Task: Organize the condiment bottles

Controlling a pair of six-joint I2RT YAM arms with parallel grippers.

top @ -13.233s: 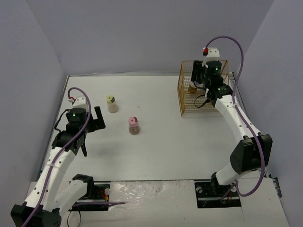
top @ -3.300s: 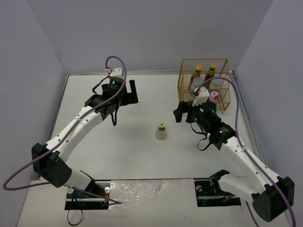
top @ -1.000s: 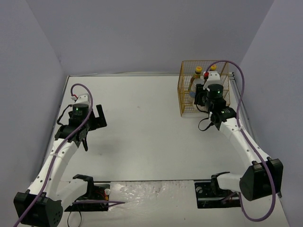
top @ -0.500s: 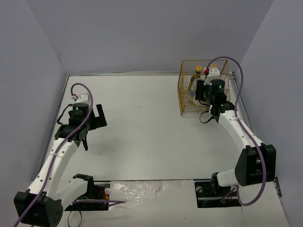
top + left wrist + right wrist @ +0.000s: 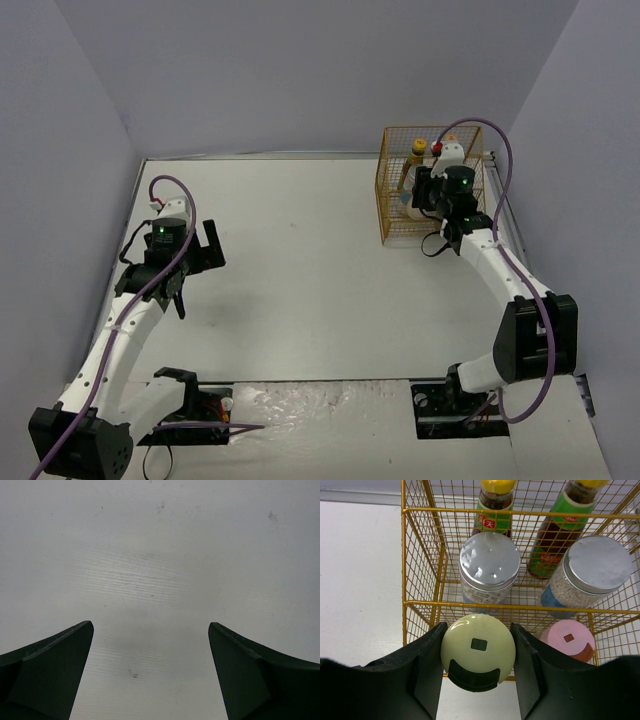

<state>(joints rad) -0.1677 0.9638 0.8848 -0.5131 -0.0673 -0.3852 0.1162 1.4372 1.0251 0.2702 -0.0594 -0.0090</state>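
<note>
1. Holding the yellow-green-capped bottle (image 5: 478, 650) by its cap in the right end effector (image 5: 477, 635), at the front-left slot of the yellow wire basket (image 5: 388, 200), just beside the pink-capped bottle (image 5: 568, 639); cannot tell whether its base rests on the basket floor.
2. Behind it, already stowed: two silver-lidded bottles (image 5: 489, 560) (image 5: 600, 562) and two tall yellow-capped bottles (image 5: 495, 500) (image 5: 565, 525).
3. Lower straight down, keeping clear of the front wire and the pink cap; open only once the base seems seated, then lift out vertically to avoid snagging the mesh.
4. Leave the left end effector (image 5: 150, 623) parked: spread wide, gripping nothing, above bare counter (image 5: 160, 540).
5. Compared with a few seconds ago: no longer any bottle standing mid-counter; left arm pulled back from its far reach to the left side; right arm swung from beside that bottle up to the basket. Against half a second ago, hardly any change.
</note>
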